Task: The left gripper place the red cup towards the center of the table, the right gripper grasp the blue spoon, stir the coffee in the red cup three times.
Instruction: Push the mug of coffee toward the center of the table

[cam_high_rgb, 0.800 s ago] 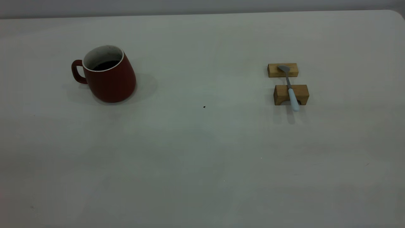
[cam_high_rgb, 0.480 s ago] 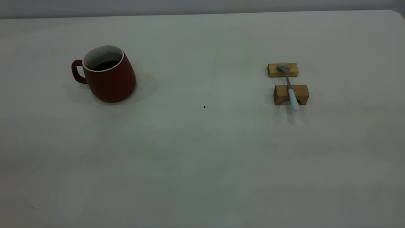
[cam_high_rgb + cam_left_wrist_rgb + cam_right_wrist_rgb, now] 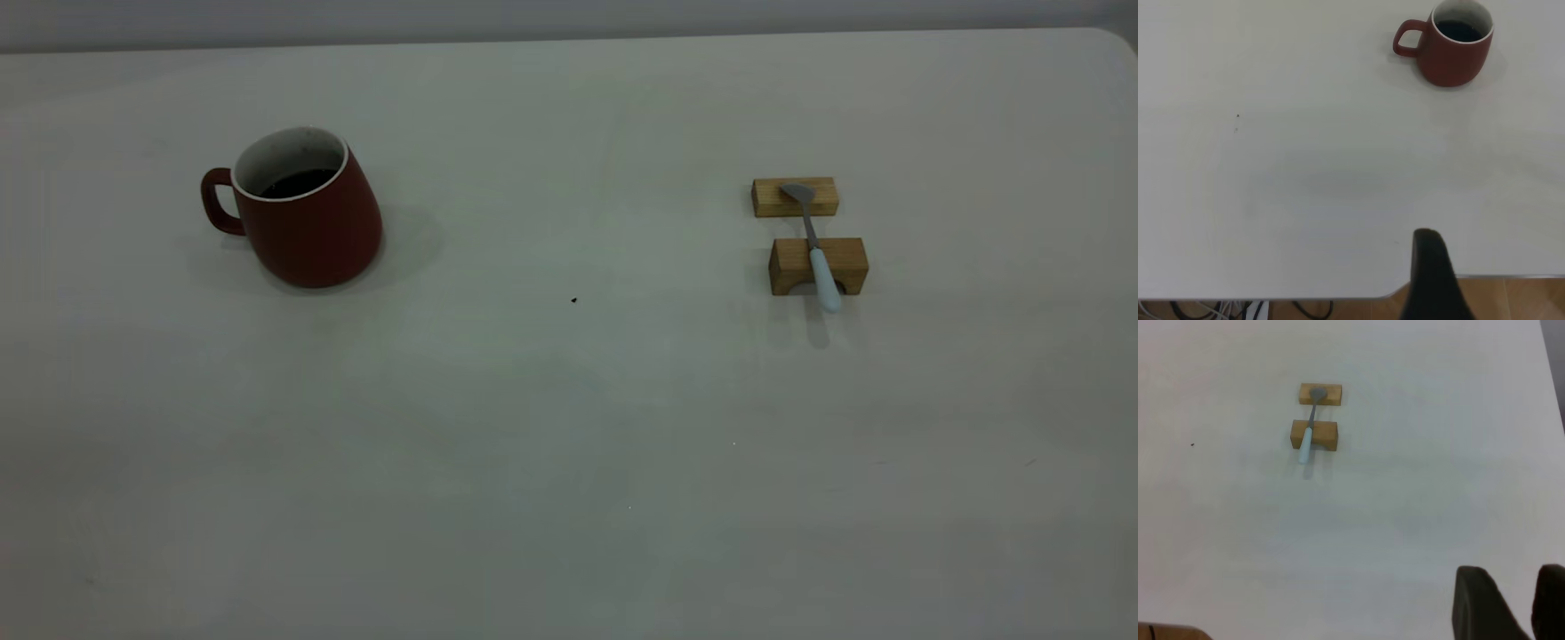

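Note:
The red cup stands upright at the left of the table, handle pointing outward, with dark coffee inside. In the left wrist view the red cup is far off; my left gripper shows only as a black tip over the table's near edge. The blue spoon lies across two wooden blocks at the right, pale handle sticking out toward the front. In the right wrist view the spoon is far from my right gripper, which is open and holds nothing. Neither gripper appears in the exterior view.
The spoon's bowl rests on the far wooden block and its handle on the near one. A tiny dark speck marks the table's middle. Cables hang below the table edge on the left arm's side.

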{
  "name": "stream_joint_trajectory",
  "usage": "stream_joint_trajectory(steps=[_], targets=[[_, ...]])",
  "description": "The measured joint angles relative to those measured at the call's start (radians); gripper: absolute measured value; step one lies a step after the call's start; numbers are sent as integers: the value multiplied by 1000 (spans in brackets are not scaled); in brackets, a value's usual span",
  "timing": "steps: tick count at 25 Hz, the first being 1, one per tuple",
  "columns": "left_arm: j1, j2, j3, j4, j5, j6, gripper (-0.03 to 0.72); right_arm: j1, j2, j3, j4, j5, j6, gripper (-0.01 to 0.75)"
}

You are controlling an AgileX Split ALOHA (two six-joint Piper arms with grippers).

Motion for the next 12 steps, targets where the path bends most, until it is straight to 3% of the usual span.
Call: stream_joint_trajectory(steps=[12], targets=[[0,112,-34,-1,30,-9,558,0,0,0,0,0,0,237]])
